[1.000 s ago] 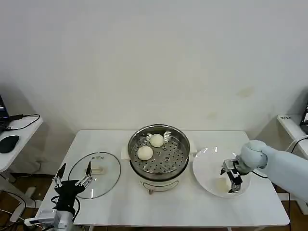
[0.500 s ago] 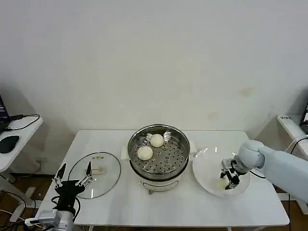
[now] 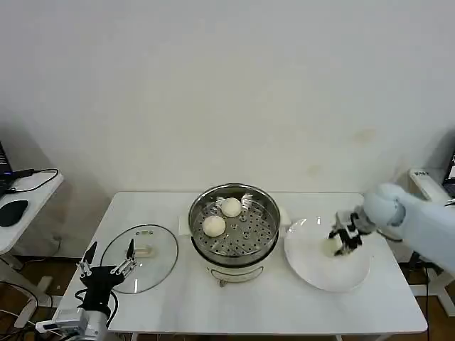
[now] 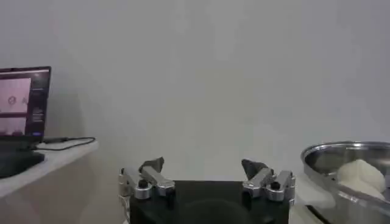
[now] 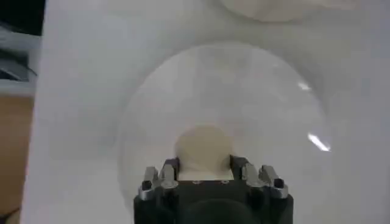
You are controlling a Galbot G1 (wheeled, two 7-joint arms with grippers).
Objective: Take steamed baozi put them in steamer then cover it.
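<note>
Head view: two baozi (image 3: 222,217) are seen in the steamer (image 3: 234,231) at table centre; cover (image 3: 140,248) lies at its 9 o'clock. Right gripper (image 3: 344,237) is clamped on a third bun (image 3: 331,246) above the plate (image 3: 327,256), at the steamer's 3 o'clock. Left wrist view: left gripper (image 4: 207,178) is held apart, idle. Right wrist view: the bun (image 5: 203,150) is pinched between the fingers.

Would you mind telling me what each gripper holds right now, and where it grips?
The right gripper holds a bun by its two opposite sides, above the white plate. The left gripper is open beside the lid, holding nothing.
</note>
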